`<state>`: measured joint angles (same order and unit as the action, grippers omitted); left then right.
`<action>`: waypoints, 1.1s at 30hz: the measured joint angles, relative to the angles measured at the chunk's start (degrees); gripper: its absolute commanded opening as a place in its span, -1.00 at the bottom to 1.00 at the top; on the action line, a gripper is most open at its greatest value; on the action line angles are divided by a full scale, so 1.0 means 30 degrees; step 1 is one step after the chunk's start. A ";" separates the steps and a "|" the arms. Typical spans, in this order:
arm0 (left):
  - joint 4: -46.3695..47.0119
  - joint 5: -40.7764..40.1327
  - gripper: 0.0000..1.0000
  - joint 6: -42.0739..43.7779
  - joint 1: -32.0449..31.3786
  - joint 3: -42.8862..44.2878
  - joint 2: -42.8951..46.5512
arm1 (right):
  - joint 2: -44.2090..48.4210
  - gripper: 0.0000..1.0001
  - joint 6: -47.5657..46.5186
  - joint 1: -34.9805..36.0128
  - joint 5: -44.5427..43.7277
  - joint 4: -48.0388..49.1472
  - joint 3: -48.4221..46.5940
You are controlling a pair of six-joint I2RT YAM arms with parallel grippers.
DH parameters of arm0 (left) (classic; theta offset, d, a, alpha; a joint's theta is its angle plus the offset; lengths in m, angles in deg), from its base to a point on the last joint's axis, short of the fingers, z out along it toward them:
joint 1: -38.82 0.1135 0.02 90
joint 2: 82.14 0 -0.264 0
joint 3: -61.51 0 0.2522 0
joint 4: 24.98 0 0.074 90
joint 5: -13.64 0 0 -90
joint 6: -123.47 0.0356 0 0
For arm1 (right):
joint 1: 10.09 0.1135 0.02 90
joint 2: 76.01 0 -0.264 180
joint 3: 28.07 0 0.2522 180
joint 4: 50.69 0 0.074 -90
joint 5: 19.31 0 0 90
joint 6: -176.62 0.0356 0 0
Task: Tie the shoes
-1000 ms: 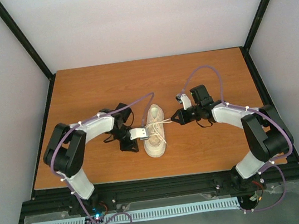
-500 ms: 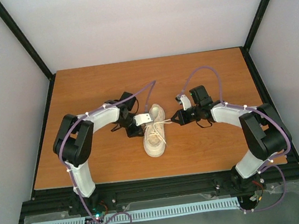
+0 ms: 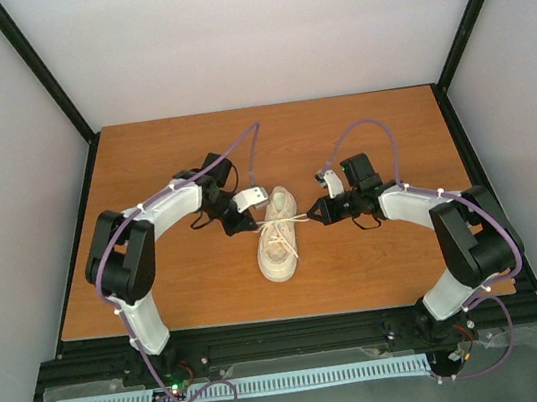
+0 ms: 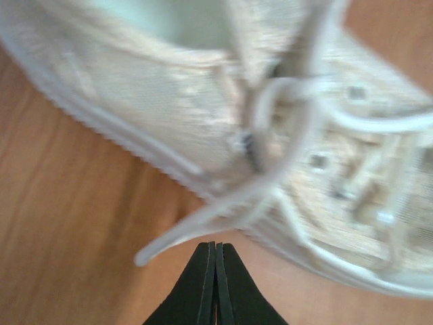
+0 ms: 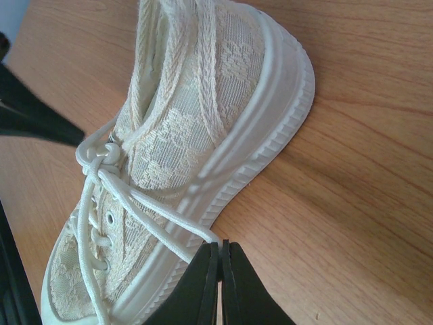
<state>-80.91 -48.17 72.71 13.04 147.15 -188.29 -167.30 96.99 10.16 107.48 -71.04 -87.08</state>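
The cream sneaker [image 3: 276,238] lies mid-table, between the two arms. My right gripper [image 3: 313,218] is at its right side, shut on a doubled strand of white lace [image 5: 155,227] pulled taut from a small knot [image 5: 101,152] over the eyelets. Its fingertips [image 5: 220,247] are just off the ribbed sole. My left gripper [image 3: 248,224] is at the shoe's left side with its jaws shut and empty [image 4: 216,245]. A loose lace end [image 4: 196,220] lies just beyond its tips, not touching. The shoe fills the left wrist view [image 4: 155,88], blurred.
The wooden table [image 3: 162,166] is bordered by black frame rails [image 3: 47,87] and white walls. Purple cables [image 3: 364,126] loop above both arms.
My left gripper has moved along the shoe's left side toward the far end of the table, and its elbow has swung outward. The right arm and the shoe have stayed put.
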 measured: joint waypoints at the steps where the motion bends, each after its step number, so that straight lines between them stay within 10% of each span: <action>1: -0.0525 0.0503 -0.83 0.0233 0.0000 -0.0036 0.0408 | 0.0000 -0.94 0.0007 0.0000 -0.0007 0.0000 0.0007; 15: -0.1974 0.1559 -0.51 0.0852 -0.0933 -0.0029 0.0270 | 0.0000 -0.94 0.0066 0.0000 -0.0007 0.0087 0.0000; 21: -0.1821 0.1071 -0.97 0.0801 -0.1020 -0.0015 -0.0066 | 0.0000 -0.94 0.0066 0.0000 -0.0007 0.0131 0.0007; 33: -0.1749 0.0510 -0.98 0.0780 -0.1056 -0.0029 -0.0029 | 0.0000 -0.40 -0.0182 -0.0015 -0.0036 -0.0342 -0.0168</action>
<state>-86.16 -46.64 75.05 9.87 147.06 -188.38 -167.30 96.44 10.11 107.37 -72.07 -87.58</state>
